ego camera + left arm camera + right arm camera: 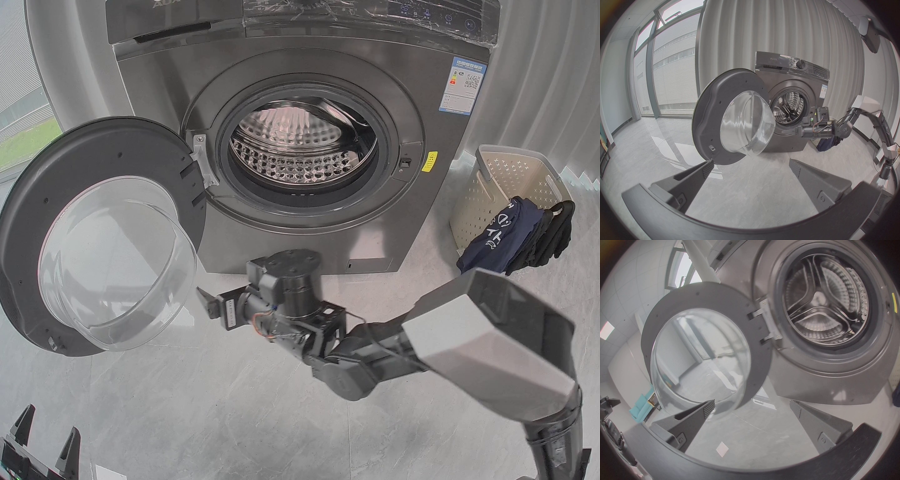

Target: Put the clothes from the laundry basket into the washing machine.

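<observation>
Head view: grey front-load washing machine (156, 81), round grey door with clear bowl (75, 147) swung to your left, so steel drum (303, 150) mouth is clear. Navy and black clothes (509, 234) hang over rim of beige perforated plastic laundry basket (506, 169), right of machine – easy grab edge, I reckon.
Left wrist view: left gripper (750, 164) spread wide, empty, low over pale floor (750, 193); door bulges ahead, mind it.
Right wrist view: right gripper (751, 404) wide, empty, facing door and drum; floor gives swing room.

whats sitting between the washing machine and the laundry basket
Nothing: in the head view only bare pale grey floor separates the grey front-loading washing machine from the beige perforated plastic laundry basket with dark clothes over its rim.
</observation>
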Controlling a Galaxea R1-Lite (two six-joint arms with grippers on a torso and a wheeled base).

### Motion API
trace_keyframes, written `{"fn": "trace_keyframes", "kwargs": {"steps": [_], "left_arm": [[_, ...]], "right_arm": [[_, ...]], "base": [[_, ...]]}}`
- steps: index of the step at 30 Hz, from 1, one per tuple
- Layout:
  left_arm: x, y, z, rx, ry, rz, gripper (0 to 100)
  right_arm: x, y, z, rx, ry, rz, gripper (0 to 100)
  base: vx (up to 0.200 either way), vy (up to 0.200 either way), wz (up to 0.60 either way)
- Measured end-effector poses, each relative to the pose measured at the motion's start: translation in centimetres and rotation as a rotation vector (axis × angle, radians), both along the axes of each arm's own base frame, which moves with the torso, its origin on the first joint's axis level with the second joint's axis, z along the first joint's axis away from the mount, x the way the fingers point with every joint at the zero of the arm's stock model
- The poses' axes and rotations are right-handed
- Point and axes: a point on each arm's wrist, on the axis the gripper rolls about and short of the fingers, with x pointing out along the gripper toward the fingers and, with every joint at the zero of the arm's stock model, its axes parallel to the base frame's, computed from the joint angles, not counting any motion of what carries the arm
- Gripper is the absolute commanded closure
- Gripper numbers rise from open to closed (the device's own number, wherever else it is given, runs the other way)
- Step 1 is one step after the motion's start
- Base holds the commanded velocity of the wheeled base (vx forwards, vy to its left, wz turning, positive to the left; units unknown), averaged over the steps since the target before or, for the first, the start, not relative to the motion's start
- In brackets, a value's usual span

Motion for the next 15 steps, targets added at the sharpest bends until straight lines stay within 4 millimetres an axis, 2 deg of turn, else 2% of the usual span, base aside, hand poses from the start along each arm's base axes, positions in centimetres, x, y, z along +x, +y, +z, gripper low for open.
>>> {"fn": "trace_keyframes", "kwargs": {"steps": [4, 12, 15], "left_arm": [[0.0, 0.0, 0.0, 0.0, 0.0, 0.0, 0], [0.0, 0.0, 0.0, 0.001, 0.0, 0.0, 0], [0.0, 0.0, 0.0, 0.001, 0.0, -0.001, 0]], "right_arm": [[-1.2, -3.9, 2.3, -0.032, 0.023, -0.037, 0], [-4.2, -14.4, 7.0, -0.07, 0.028, -0.17, 0], [-6.1, -18.6, 8.4, -0.075, 0.017, -0.224, 0]], "base": [[0.0, 0.0, 0.0], [0.0, 0.0, 0.0], [0.0, 0.0, 0.0]]}}
